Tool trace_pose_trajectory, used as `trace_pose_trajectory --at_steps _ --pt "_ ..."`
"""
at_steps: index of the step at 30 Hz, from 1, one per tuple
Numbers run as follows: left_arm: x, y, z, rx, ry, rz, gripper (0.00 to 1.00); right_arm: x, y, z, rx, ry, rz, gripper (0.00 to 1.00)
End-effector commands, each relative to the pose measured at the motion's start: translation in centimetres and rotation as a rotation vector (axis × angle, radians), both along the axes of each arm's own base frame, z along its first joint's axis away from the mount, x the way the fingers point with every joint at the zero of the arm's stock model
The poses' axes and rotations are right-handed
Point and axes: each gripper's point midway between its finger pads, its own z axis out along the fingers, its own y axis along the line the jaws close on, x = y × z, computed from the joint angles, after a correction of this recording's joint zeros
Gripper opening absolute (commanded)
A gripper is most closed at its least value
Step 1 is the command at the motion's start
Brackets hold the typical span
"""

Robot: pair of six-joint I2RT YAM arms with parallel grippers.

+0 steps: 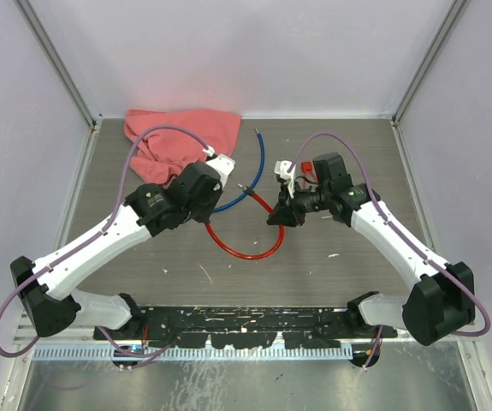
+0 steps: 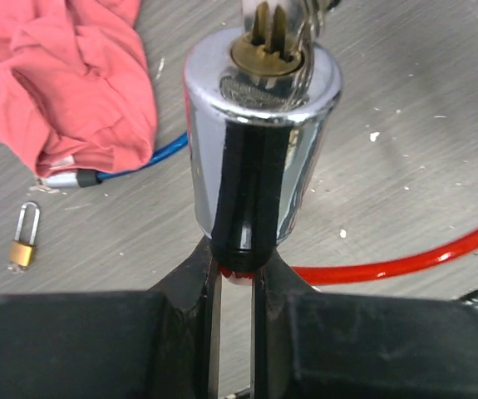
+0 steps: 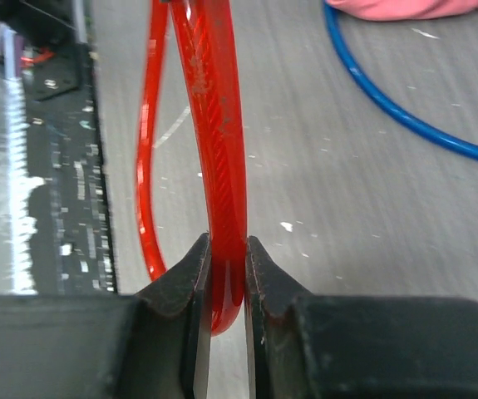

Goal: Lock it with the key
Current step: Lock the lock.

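The chrome lock barrel (image 2: pixel 259 141) is held over the table (image 2: pixel 421 125). Its keyed end points toward my left wrist camera, with a brass key (image 2: pixel 273 33) seated in it. My left gripper (image 2: pixel 237 266) pinches the barrel's base, likely to brace it against turning. My right gripper (image 3: pixel 226 266) is clamped on the red cable (image 3: pixel 218 166), steadying the loop. Both arms reach inward, elbows out, meeting near mid-table. A pink cloth (image 2: pixel 64 75) lies beyond.
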Motion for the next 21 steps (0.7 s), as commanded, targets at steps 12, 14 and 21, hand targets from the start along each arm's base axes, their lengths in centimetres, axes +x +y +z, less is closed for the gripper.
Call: trace_pose_trajectory --at_steps 12,14,21 --pt "4.5 -0.5 6.7 -0.002 -0.464 0.013 0.0 -6.8 3.3 1.1 0.189 0.472 0.167 0.01" --pt "4.5 -1.0 6.8 0.015 -0.497 -0.003 0.0 -7.2 3.5 1.7 0.207 0.5 0.181 0.01" --pt "4.8 -1.3 6.6 0.039 -0.546 -0.019 0.0 -8.1 3.8 3.6 0.262 0.557 0.204 0.01"
